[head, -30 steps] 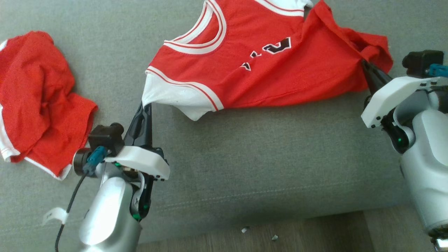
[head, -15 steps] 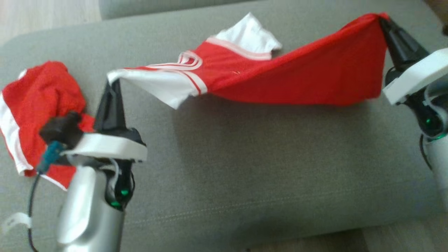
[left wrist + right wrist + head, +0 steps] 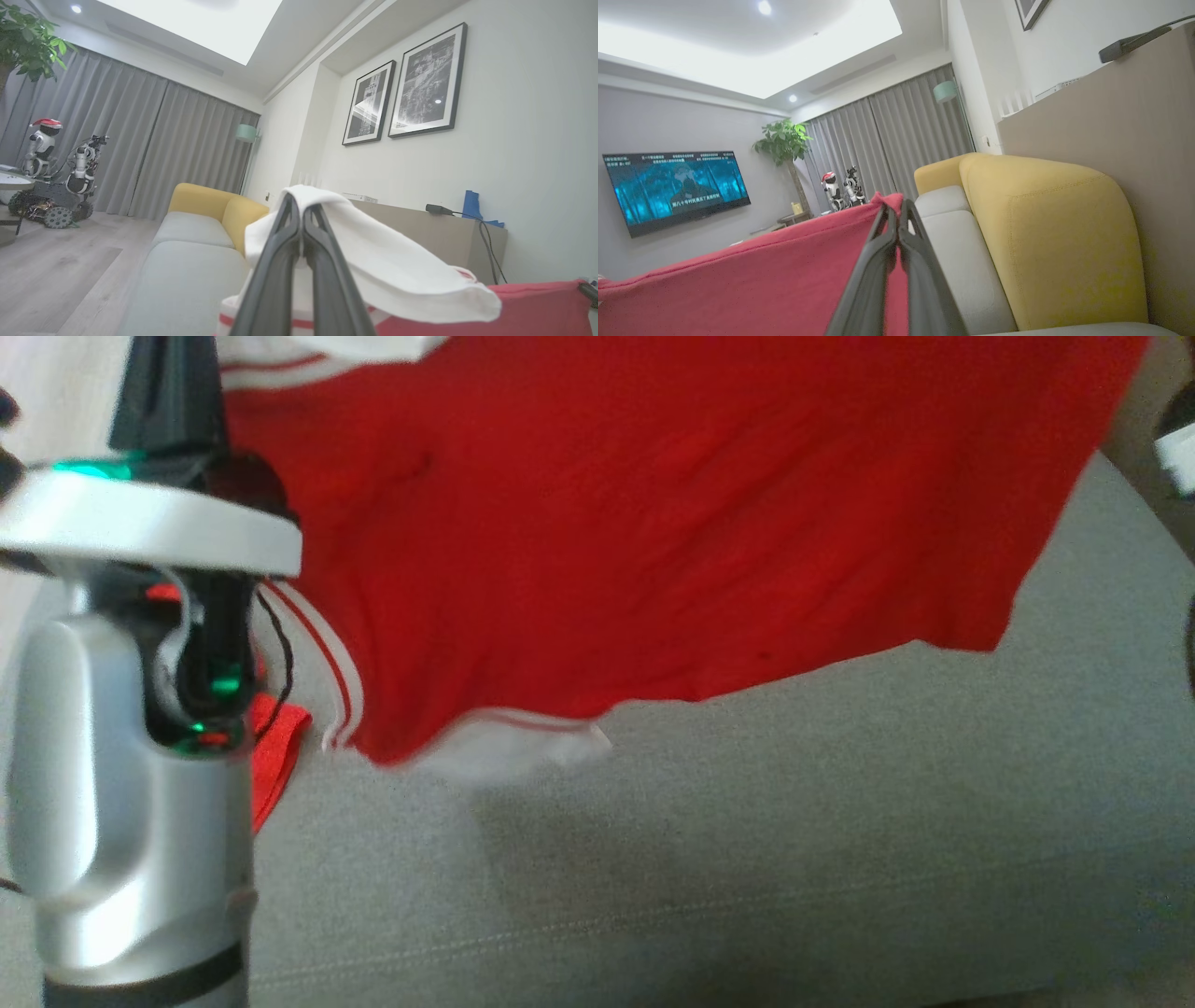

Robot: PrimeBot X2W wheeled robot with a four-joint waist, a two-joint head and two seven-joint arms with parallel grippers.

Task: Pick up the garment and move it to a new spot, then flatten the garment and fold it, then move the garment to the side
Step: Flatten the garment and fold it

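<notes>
Grey sofa cushion (image 3: 794,821) spreads below us, and above it we hold the garment (image 3: 653,523) raised between both arms. Our left arm (image 3: 121,775) stands upright at the left of the head view, silver forearm below and white wrist plate above. The left gripper (image 3: 301,210) points upward, its fingers (image 3: 275,270) pressed together on the white sleeve (image 3: 373,252), which drapes over their tips. The right gripper (image 3: 896,219) points nearly level, its fingers pinched together on a corner of the red cloth.

We see the garment stretched wide, its long axis running left to right across the head view, with the sleeve end at the left gripper and the plain red end at the right. The cloth hangs down as a sheet toward the cushion. Its lower white-trimmed edge is blurred, and we cannot tell whether it touches the cushion.

A second red garment (image 3: 275,756) lies on the cushion beside the left arm. Around us are a yellow sofa back (image 3: 1045,233), grey curtains (image 3: 163,149), two framed pictures (image 3: 402,98), a television (image 3: 672,186), a plant (image 3: 782,140) and a wooden floor (image 3: 46,270).
</notes>
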